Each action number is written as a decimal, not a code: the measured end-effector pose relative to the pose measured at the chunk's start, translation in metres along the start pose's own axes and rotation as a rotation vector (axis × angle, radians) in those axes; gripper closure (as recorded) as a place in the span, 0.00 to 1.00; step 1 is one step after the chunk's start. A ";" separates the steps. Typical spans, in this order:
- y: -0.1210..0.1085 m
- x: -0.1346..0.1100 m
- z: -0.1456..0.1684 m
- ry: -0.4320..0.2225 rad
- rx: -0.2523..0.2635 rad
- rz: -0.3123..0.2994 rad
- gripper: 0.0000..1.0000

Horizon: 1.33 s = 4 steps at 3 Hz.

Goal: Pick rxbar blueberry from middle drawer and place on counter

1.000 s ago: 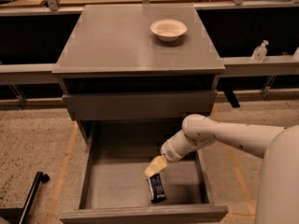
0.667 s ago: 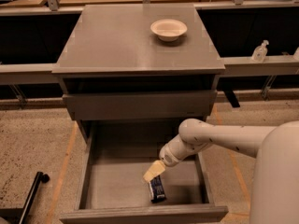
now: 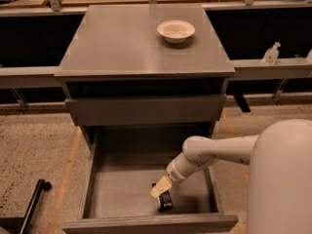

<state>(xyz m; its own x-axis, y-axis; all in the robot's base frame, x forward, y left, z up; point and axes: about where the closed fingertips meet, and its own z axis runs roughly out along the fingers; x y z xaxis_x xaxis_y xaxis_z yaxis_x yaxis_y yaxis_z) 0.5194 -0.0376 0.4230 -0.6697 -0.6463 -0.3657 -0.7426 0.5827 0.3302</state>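
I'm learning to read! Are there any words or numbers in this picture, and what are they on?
No text here can be read.
rxbar blueberry, right by the gripper in the open drawer: pale markings, too blurred to read.
Bottle on the right ledge: no readable label.
Bowl and counter: no writing visible.

One counter (image 3: 122, 43), with one bowl (image 3: 176, 31) on it. Two drawers show: one open drawer (image 3: 122, 191) and one drawer front (image 3: 146, 108) above it. One snack bar (image 3: 165, 202) lies in the open drawer. One gripper (image 3: 161, 187) is low inside the open drawer, just over the snack bar. One bottle (image 3: 271, 53) stands off to the right.
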 end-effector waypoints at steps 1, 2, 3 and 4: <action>-0.003 0.013 0.017 0.041 0.039 0.032 0.00; 0.000 0.023 0.041 0.075 0.050 0.078 0.00; 0.004 0.031 0.069 0.080 0.042 0.148 0.00; 0.007 0.030 0.066 0.081 0.041 0.155 0.15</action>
<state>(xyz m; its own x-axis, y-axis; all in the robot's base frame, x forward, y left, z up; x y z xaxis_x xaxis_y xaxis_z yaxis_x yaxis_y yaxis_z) 0.4946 -0.0205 0.3569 -0.7755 -0.5833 -0.2416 -0.6306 0.6970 0.3412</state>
